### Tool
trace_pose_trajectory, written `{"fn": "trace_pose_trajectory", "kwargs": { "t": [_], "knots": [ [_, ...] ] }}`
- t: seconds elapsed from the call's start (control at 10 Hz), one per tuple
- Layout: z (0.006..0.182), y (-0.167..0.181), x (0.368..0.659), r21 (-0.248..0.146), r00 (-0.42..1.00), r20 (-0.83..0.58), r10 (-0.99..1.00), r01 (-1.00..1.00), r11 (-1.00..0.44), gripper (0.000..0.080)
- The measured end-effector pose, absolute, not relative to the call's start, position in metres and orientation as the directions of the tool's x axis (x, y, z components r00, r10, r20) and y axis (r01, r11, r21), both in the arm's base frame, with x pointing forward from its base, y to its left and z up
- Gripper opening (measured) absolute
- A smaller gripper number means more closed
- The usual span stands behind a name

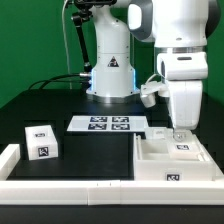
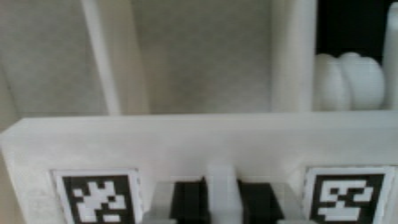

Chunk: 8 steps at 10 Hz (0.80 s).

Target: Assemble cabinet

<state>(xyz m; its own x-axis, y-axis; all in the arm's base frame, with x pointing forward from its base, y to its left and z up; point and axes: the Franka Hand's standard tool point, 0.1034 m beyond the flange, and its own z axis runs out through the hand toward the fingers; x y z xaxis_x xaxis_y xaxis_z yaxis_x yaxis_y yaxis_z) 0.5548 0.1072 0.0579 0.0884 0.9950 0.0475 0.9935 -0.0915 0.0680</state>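
The cabinet (image 1: 150, 170), a large white box-shaped shell with black-and-white tags, lies open side up on the exterior view's right. My gripper (image 1: 178, 130) holds a separate tagged white panel over it. In the wrist view the held panel fills the lower half, with the cabinet's inside above it. My gripper (image 2: 217, 200) has its two dark fingers (image 2: 183, 202) close on either side of a thin white rib of that panel, between two tags. A small white tagged drawer block (image 1: 42, 140) sits apart on the exterior view's left.
The marker board (image 1: 108, 124) lies flat in the middle, in front of the robot base (image 1: 110, 70). A low white border rail (image 1: 70, 188) runs along the front and left. A white ribbed round part (image 2: 352, 80) shows outside the shell.
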Motion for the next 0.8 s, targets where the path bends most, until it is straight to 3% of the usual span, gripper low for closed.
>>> {"fn": "trace_pose_trajectory", "kwargs": {
  "t": [0.3,0.8],
  "knots": [
    [0.058,0.105,0.574,0.085,0.094,0.054,0.994,0.992,-0.099,0.0072],
    [0.059,0.105,0.579,0.067,0.097,0.046,0.994,0.993,-0.099,0.0074]
  ]
}}
